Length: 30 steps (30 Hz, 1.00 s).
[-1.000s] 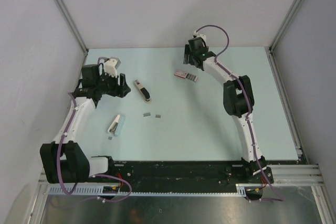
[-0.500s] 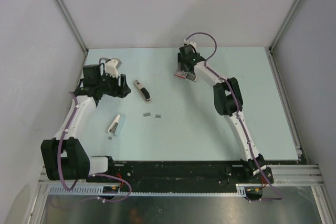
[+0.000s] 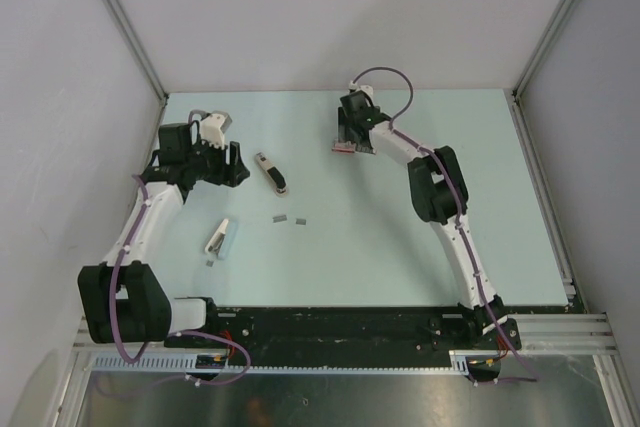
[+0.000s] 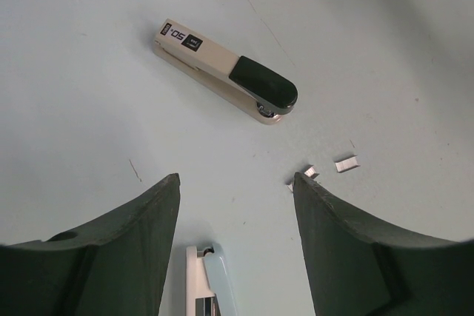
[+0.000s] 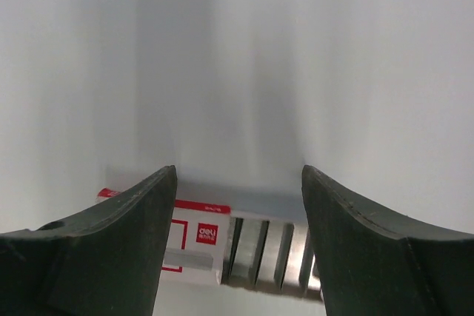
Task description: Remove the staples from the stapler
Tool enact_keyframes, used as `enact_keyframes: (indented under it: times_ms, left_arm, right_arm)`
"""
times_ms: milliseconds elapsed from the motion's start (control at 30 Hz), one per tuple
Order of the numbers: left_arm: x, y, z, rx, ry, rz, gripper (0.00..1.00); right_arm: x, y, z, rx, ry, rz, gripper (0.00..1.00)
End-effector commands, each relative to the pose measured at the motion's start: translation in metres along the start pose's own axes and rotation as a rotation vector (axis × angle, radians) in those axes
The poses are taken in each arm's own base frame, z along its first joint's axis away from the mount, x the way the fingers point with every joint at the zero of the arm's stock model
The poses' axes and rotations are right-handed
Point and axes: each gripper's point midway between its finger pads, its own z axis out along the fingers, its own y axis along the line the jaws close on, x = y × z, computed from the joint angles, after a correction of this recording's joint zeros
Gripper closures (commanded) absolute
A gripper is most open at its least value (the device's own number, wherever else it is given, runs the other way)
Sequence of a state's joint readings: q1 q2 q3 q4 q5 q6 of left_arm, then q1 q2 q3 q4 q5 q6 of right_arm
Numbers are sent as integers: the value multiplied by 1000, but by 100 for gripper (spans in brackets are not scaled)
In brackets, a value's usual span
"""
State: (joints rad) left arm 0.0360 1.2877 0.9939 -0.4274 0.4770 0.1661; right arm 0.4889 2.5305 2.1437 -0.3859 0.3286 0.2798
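Observation:
A beige stapler with a black top (image 3: 271, 173) lies closed left of centre; it also shows in the left wrist view (image 4: 222, 72). A white and light-blue stapler (image 3: 221, 238) lies hinged open nearer the front, and its end shows in the left wrist view (image 4: 207, 283). Loose staple pieces (image 3: 289, 218) lie between them (image 4: 346, 163). My left gripper (image 3: 232, 162) (image 4: 237, 179) is open and empty, left of the beige stapler. My right gripper (image 3: 352, 137) (image 5: 238, 172) is open, low over a red-and-white staple box (image 5: 200, 238) with grey staple strips (image 5: 274, 253) sticking out.
Another small staple piece (image 3: 209, 263) lies below the white stapler. The pale green table (image 3: 400, 247) is bounded by grey walls at the back and sides and by a black rail (image 3: 340, 322) at the front.
My right gripper has swung left and down from the back of the table until it sits over the staple box. The left arm and both staplers have not moved.

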Motion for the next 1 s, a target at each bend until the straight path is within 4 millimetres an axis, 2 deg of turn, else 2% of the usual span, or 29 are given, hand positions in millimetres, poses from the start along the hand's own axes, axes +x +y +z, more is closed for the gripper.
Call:
enact_keyframes:
  times_ms: [0,167,400,567,733,967]
  left_arm:
    - [-12,-2,-13,-8,-56,38,33]
    - [-15,-5,-21,-17,-77,48,33]
    - [-17,-9,-31,-25,-99,61,32]
    - [-15,-11,-34,-23,-100,62,32]
    - [-13,-12,-36,-24,-100,65,32]
    - [-12,-16,-40,-19,-107,68,32]
  right_arm:
    - [25,-2,-22,12,65,1,28]
    - [42,-7,-37,10,77,-1,28]
    - [70,-4,-61,7,118,-13,29]
    - [98,1,-86,5,156,-14,30]
    - [136,0,-111,23,220,-17,32]
    - [175,11,-145,28,260,-54,33]
